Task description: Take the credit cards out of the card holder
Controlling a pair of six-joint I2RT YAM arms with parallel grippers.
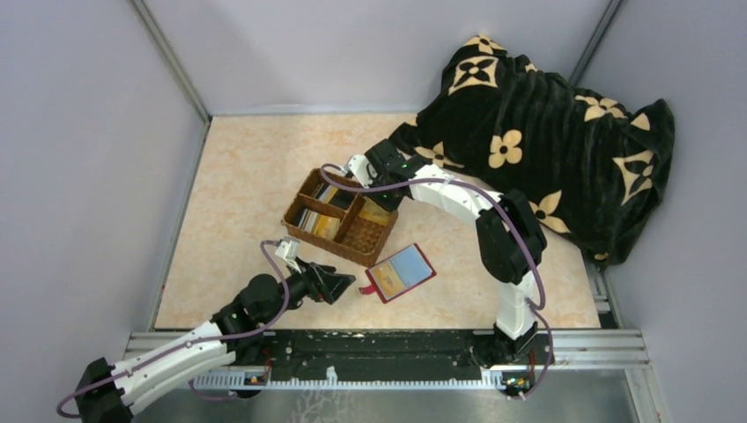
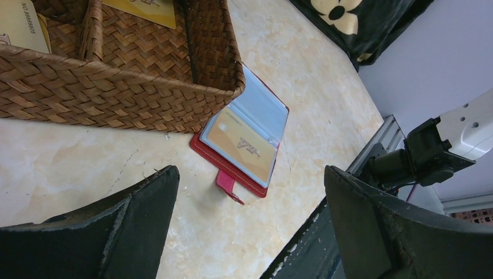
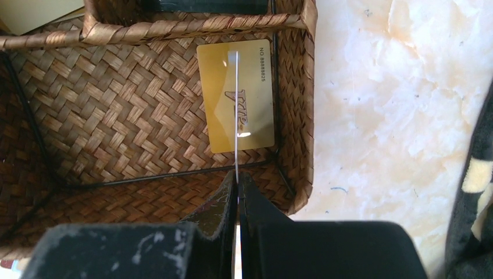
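Note:
The red card holder (image 1: 401,272) lies open on the table just right of the wicker basket, its snap tab (image 2: 228,185) toward my left gripper. An orange-yellow credit card (image 2: 241,145) sits in its clear pocket. My left gripper (image 2: 250,171) is open, low over the table a little short of the holder (image 2: 273,110). My right gripper (image 3: 237,174) hangs over the basket's right compartment, shut on a thin card seen edge-on (image 3: 236,116). Below it a yellow card (image 3: 256,99) lies flat on the basket floor. Other cards (image 1: 319,222) lie in the left compartments.
The brown divided basket (image 1: 339,249) stands mid-table, its corner touching or overlapping the holder. A black blanket with tan flowers (image 1: 546,115) fills the back right. A metal rail (image 1: 388,344) runs along the near edge. Grey walls enclose the table.

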